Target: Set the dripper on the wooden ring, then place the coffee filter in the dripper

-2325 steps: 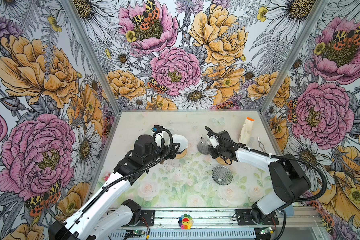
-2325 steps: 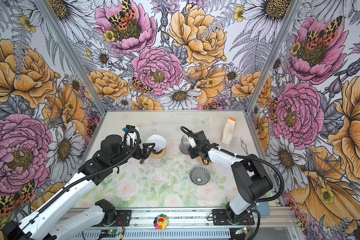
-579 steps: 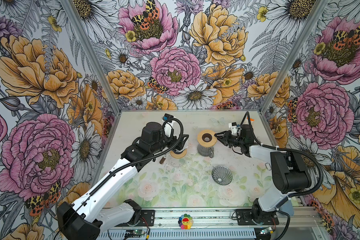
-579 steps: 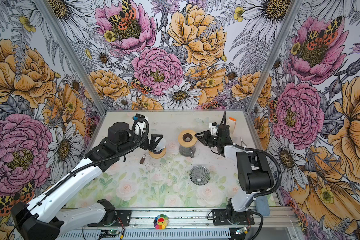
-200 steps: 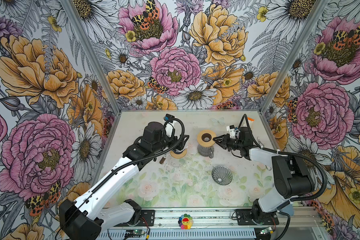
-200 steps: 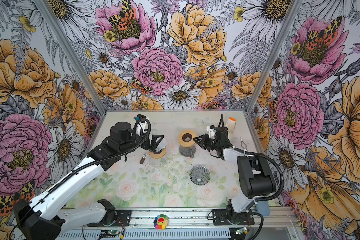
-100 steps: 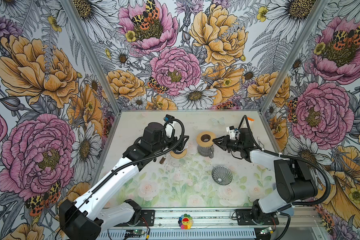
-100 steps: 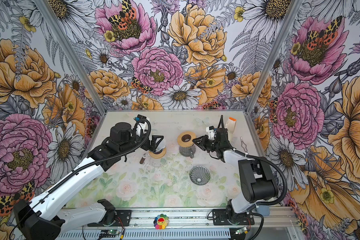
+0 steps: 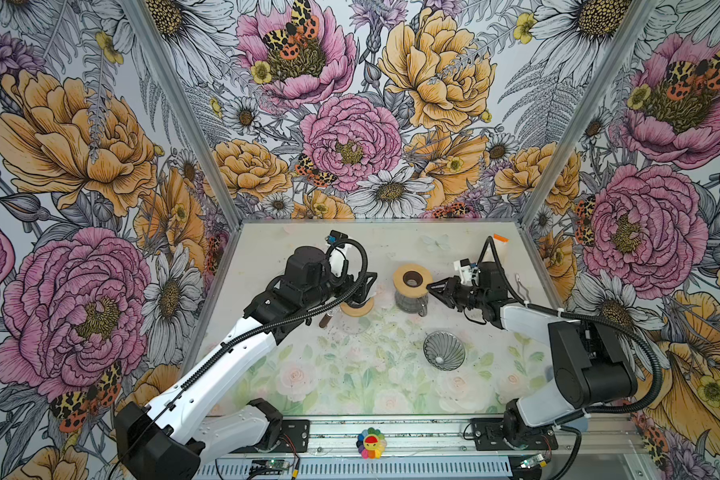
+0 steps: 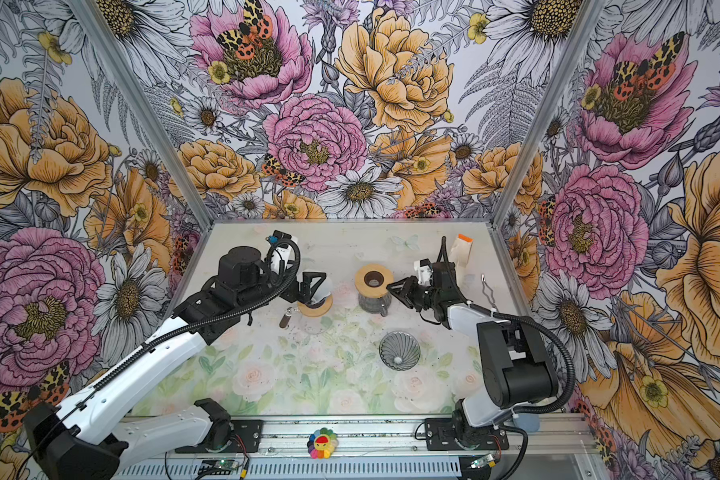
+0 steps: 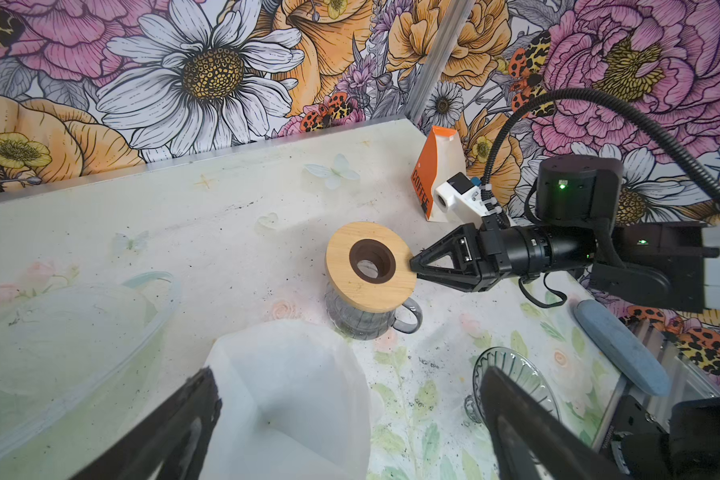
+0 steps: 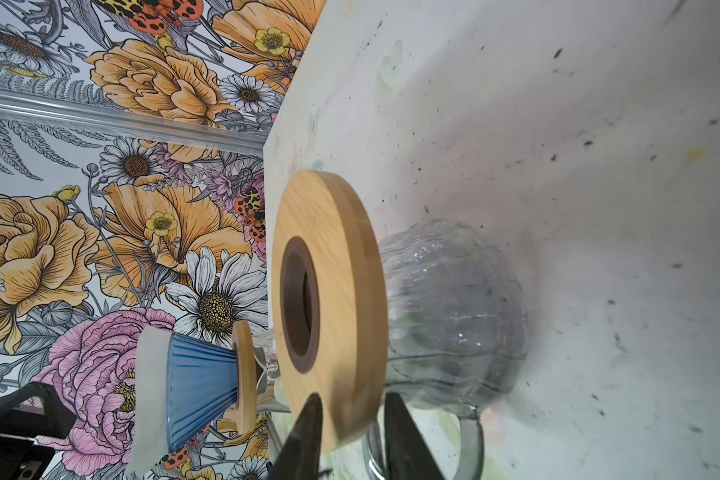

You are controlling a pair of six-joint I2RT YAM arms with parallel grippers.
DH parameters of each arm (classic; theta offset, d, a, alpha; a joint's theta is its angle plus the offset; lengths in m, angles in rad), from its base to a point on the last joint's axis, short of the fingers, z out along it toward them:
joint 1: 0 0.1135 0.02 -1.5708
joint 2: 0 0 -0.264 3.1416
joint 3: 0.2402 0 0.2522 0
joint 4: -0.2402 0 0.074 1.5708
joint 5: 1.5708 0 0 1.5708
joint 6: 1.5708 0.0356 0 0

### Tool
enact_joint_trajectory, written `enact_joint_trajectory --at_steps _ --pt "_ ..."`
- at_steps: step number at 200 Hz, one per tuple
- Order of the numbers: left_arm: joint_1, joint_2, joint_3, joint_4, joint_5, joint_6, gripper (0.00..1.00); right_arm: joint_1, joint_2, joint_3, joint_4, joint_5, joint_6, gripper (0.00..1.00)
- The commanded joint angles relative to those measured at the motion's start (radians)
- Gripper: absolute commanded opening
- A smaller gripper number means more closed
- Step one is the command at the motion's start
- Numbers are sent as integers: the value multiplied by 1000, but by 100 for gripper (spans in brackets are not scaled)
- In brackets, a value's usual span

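The white paper coffee filter (image 11: 292,395) sits open-mouthed in the blue ribbed dripper (image 12: 196,386), and its rim (image 12: 150,395) stands proud of the cone. The dripper rests on a wooden base (image 9: 356,309) over a glass server. My left gripper (image 11: 350,415) hovers just above the filter (image 10: 326,289), wide open, a finger on either side. My right gripper (image 12: 352,399) straddles the rim of a wooden ring (image 9: 412,280) lying on a glass carafe (image 12: 454,316). Its jaws stand narrowly open, with a sliver of gap at the far finger.
A ribbed glass cone (image 9: 444,350) lies on the table in front of the carafe. An orange-and-white coffee bag (image 9: 500,249) stands at the back right, with a metal clip (image 9: 520,286) near the right wall. A clear plastic lid (image 11: 59,332) lies near the dripper.
Long before, the wooden ring was off the carafe; it now rests on top. In the last second the right gripper's jaws have widened slightly at the ring's rim. The left arm is still.
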Motion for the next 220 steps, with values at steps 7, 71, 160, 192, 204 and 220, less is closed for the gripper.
enact_joint_trajectory --at_steps 7,71,160,192,204,220 --pt "8 -1 16 4 19 1 99 1 -64 21 -70 26 -71 32" --pt "5 -3 36 -7 25 11 99 4 -196 86 -368 112 -236 38" --pt "-2 -75 8 -65 38 15 99 29 -389 250 -913 341 -454 43" --pt "-11 -113 -24 -67 37 4 99 50 -431 276 -1073 425 -494 45" --pt "-16 -130 -37 -71 37 1 99 64 -446 285 -1137 475 -505 45" --pt "-24 -155 -62 -70 31 0 99 74 -473 278 -1199 521 -506 45"
